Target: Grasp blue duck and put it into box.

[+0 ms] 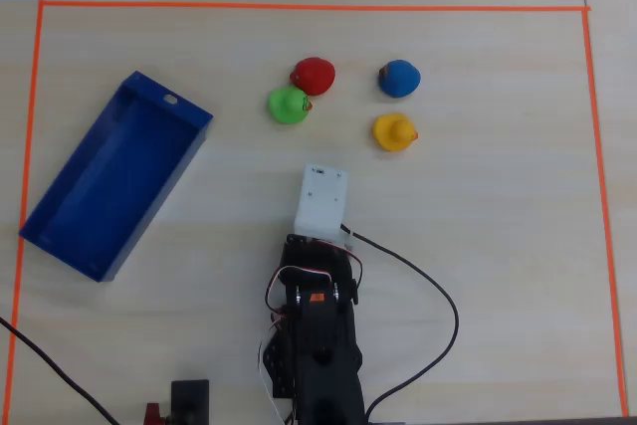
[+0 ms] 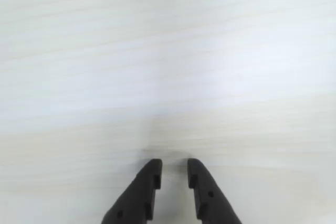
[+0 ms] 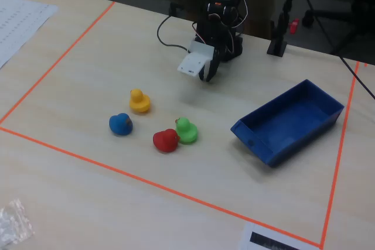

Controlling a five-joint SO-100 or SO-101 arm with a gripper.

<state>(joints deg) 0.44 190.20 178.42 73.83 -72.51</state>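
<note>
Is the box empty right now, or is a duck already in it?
Empty: the box shows only bare blue floor in the overhead and fixed views; the blue duck sits outside on the table.

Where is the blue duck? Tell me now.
In the overhead view the blue duck sits upper right of centre, just above the yellow duck and right of the red duck, far from the box.

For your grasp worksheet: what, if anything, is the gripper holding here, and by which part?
Nothing. The gripper is empty, fingertips slightly apart over bare table; the blue duck sits untouched.
</note>
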